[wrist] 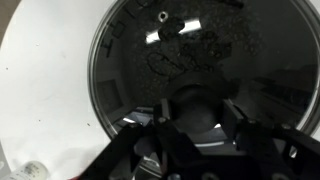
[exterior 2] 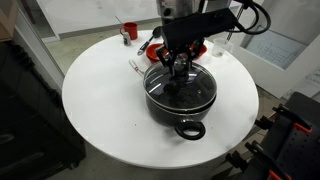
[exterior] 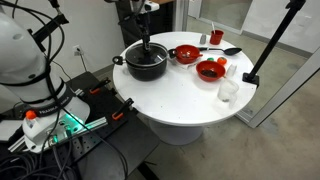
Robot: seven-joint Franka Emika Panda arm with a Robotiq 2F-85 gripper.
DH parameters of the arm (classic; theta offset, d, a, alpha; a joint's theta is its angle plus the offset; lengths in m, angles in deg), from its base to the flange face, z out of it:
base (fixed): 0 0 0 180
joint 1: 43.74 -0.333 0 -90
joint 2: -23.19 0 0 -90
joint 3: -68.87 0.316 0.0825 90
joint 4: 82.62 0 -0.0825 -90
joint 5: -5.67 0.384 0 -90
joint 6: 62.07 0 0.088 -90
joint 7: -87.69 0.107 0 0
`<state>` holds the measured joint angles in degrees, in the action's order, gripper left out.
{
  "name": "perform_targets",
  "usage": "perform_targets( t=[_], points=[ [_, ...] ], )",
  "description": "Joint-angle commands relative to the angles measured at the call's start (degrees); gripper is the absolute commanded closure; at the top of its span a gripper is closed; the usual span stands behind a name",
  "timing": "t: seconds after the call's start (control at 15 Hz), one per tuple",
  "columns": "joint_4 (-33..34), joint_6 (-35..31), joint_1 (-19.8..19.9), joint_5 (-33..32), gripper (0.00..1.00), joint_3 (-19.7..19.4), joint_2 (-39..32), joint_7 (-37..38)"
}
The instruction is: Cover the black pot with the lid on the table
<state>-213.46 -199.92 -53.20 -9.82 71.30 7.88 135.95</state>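
Observation:
The black pot (exterior: 147, 66) stands on the round white table (exterior: 180, 100), toward its near side; it also shows in an exterior view (exterior 2: 165, 108). The glass lid (exterior 2: 196, 84) with its metal rim lies level on the pot. My gripper (exterior 2: 178, 68) comes straight down over the pot's centre and is shut on the lid's black knob. In the wrist view the lid (wrist: 190, 50) fills the frame, the knob sits between my fingers (wrist: 197, 125), and the white table (wrist: 40, 70) shows to the left.
Two red bowls (exterior: 186, 54) (exterior: 210, 70), a black spoon (exterior: 228, 50), a red cup (exterior: 216, 37) and a clear cup (exterior: 228, 90) stand beside the pot. A black clamp (exterior: 250, 78) grips the table edge. Cables lie on the black bench.

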Motion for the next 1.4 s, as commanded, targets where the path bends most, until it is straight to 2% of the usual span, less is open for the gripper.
perform_targets(
  t=[0.0,0.87,1.33],
  points=[
    [0.9,-0.6,-1.3,-0.5,0.75,-1.2,-0.9,1.1],
    [-1.2,-1.6,-1.5,-0.4,0.75,-1.0,-0.7,0.2],
    [-4.8,-3.8,-1.3,-0.8,0.75,-1.1,0.9,-0.5]
  ],
)
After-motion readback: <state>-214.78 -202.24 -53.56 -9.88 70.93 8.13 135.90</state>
